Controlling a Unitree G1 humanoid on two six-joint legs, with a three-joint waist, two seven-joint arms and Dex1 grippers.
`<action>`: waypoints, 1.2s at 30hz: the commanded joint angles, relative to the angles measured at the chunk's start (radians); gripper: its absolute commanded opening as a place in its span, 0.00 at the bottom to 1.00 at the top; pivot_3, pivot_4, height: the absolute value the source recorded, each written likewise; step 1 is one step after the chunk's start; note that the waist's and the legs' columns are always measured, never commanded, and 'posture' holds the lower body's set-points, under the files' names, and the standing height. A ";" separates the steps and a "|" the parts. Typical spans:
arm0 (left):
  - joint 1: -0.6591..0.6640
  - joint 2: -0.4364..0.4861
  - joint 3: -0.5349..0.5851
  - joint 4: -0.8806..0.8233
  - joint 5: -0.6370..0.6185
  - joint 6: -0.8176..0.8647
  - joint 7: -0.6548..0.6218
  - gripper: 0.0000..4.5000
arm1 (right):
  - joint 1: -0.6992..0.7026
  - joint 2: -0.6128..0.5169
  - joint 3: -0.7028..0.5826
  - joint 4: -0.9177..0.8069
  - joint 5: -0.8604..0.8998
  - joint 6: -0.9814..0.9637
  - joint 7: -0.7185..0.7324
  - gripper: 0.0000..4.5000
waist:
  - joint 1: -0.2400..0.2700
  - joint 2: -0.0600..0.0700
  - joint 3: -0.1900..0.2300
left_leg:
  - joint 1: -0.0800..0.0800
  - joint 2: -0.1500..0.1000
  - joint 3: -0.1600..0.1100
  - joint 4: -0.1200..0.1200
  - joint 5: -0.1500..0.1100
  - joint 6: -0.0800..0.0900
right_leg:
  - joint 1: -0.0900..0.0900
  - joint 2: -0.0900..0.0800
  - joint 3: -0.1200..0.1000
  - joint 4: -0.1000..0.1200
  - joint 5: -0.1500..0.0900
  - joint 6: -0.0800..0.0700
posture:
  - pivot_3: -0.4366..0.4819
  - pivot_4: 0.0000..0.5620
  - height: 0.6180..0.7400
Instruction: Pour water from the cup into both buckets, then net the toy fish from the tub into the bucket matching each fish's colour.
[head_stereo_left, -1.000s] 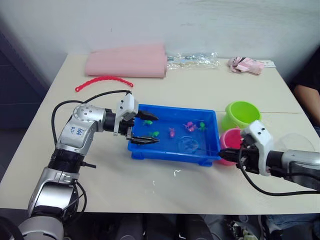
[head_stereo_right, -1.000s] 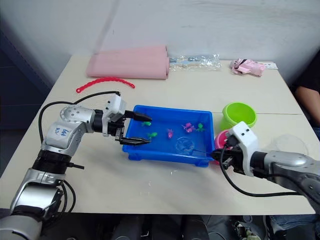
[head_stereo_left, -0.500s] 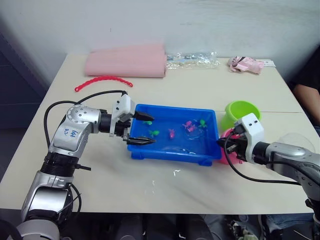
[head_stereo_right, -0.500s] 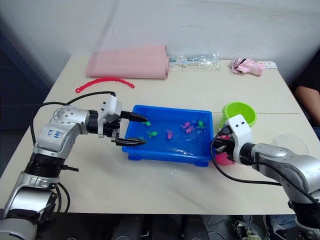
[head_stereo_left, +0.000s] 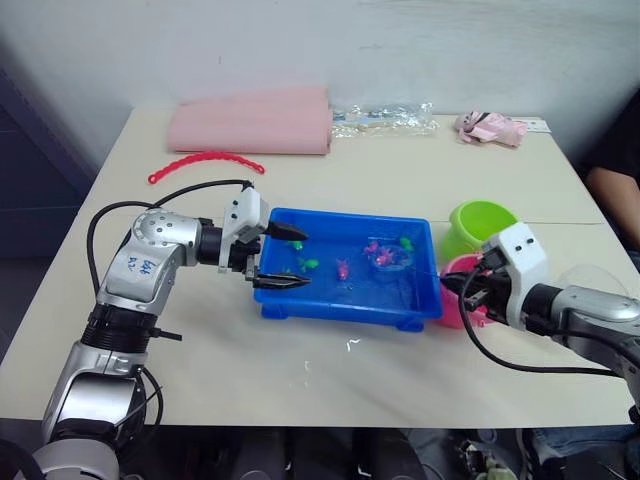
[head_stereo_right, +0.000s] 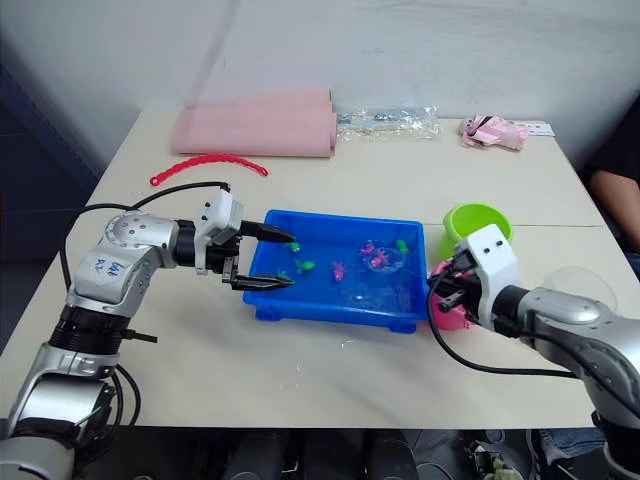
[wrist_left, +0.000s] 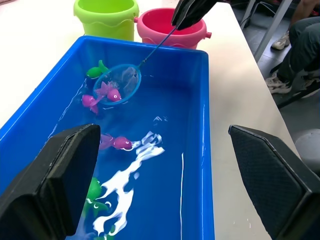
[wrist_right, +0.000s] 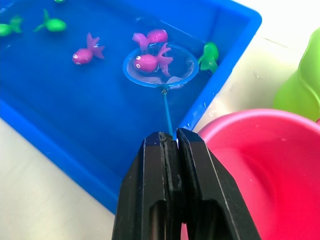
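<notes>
The blue tub (head_stereo_left: 340, 313) of water sits mid-table with several toy fish, pink (wrist_right: 85, 54) and green (wrist_right: 52, 24). My right gripper (wrist_right: 172, 137) is shut on the net's thin handle, just above the pink bucket (head_stereo_left: 455, 300). The net's blue hoop (wrist_right: 159, 67) is in the tub's far right corner with one pink fish (wrist_right: 147, 62) inside it. The lime green bucket (head_stereo_left: 482, 225) stands behind the pink one. My left gripper (head_stereo_left: 300, 259) is open, straddling the tub's left wall. The clear cup (head_stereo_left: 597, 278) stands behind my right arm.
A folded pink cloth (head_stereo_left: 255, 122), a red beaded strip (head_stereo_left: 205, 162), a clear plastic bag (head_stereo_left: 385, 118) and a small pink toy (head_stereo_left: 490, 128) lie at the table's back. A person (head_stereo_left: 615, 185) sits at the right edge.
The net has swept from the tub's front middle to its far right corner and now has a pink fish in the hoop. My left gripper pulled back slightly, then held still.
</notes>
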 joint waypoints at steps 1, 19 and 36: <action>-0.030 -0.011 0.010 0.000 -0.009 -0.015 -0.005 0.99 | 0.026 -0.021 -0.093 -0.093 0.032 -0.009 0.027 0.00 | 0.001 0.000 0.000 | 0.000 0.000 0.000 0.000 0.000 0.000 | 0.000 0.000 0.000 0.000 0.000 0.000 | 0.48 0.27 0.98; -0.177 -0.151 -0.038 0.153 -0.033 -0.031 -0.111 0.99 | 0.556 0.063 -0.790 -0.415 -0.067 -0.174 0.261 0.00 | 0.007 0.000 0.000 | -0.002 -0.001 0.000 0.000 0.000 0.001 | -0.001 0.001 0.000 0.000 0.000 0.001 | 0.48 0.27 0.98; -0.232 -0.209 -0.040 0.240 -0.011 -0.079 -0.157 0.99 | 0.997 0.127 -0.745 -0.230 -1.108 -1.323 0.439 0.00 | 0.001 0.000 0.000 | 0.002 -0.001 0.004 -0.001 0.001 -0.001 | -0.001 0.002 0.004 -0.004 0.000 0.001 | 0.48 0.27 0.98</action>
